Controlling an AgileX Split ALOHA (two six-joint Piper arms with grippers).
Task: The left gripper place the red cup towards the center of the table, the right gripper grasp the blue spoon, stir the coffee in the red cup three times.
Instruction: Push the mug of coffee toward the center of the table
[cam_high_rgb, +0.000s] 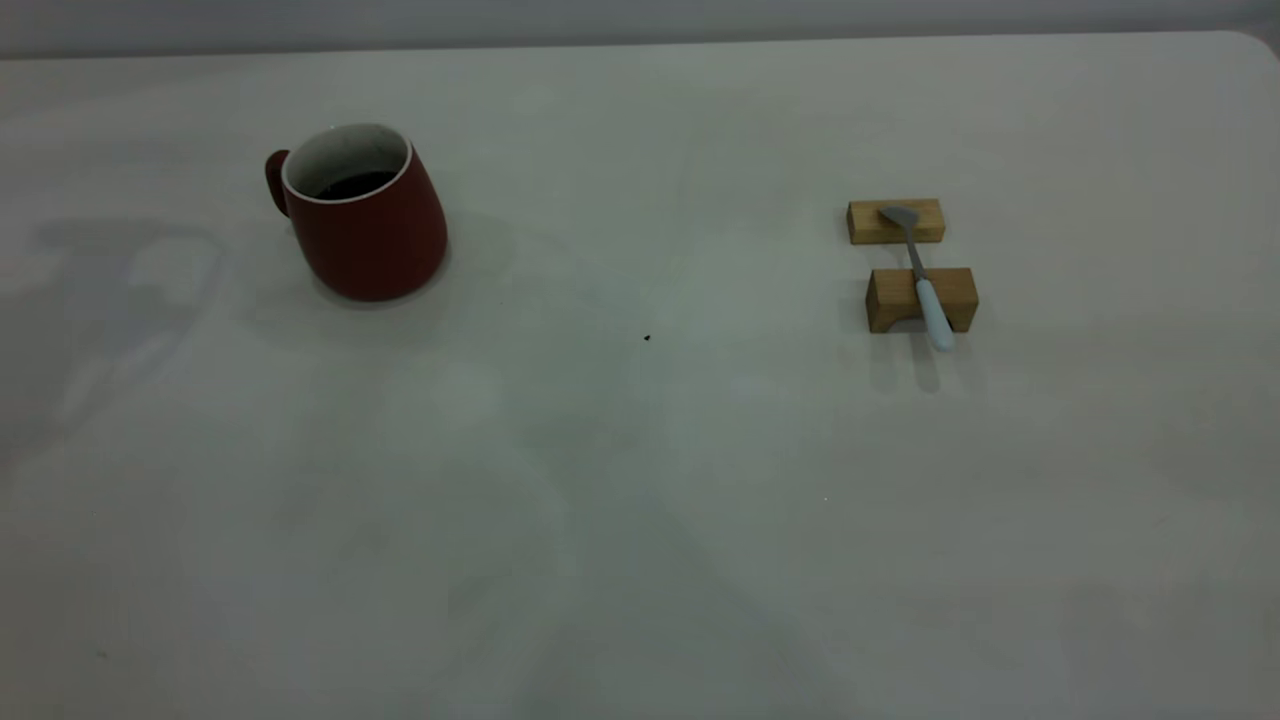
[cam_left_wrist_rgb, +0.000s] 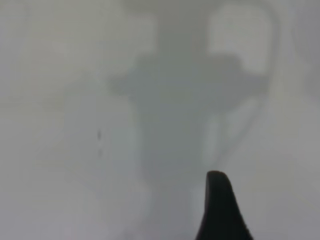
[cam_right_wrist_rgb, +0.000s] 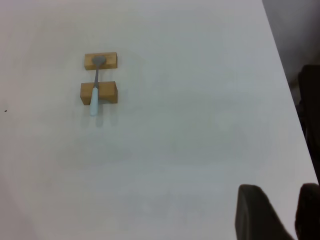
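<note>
The red cup (cam_high_rgb: 365, 225) stands upright at the table's left, far side, handle turned away to the left, with dark coffee (cam_high_rgb: 355, 185) inside. At the right lies the blue spoon (cam_high_rgb: 925, 285) across two small wooden blocks, bowl on the far one, handle over the near one; the right wrist view shows this spoon (cam_right_wrist_rgb: 95, 87) far off. Neither gripper appears in the exterior view. My right gripper (cam_right_wrist_rgb: 280, 192) hovers high near the table's right edge, open and empty. Only a dark tip of my left gripper (cam_left_wrist_rgb: 220, 210) shows, above bare table and its own shadow.
The far wooden block (cam_high_rgb: 895, 222) and the near notched block (cam_high_rgb: 920, 300) carry the spoon. A tiny dark speck (cam_high_rgb: 647, 337) marks the table's middle. The table edge (cam_right_wrist_rgb: 287, 85) runs close to the right gripper, with a dark object (cam_right_wrist_rgb: 311, 100) beyond it.
</note>
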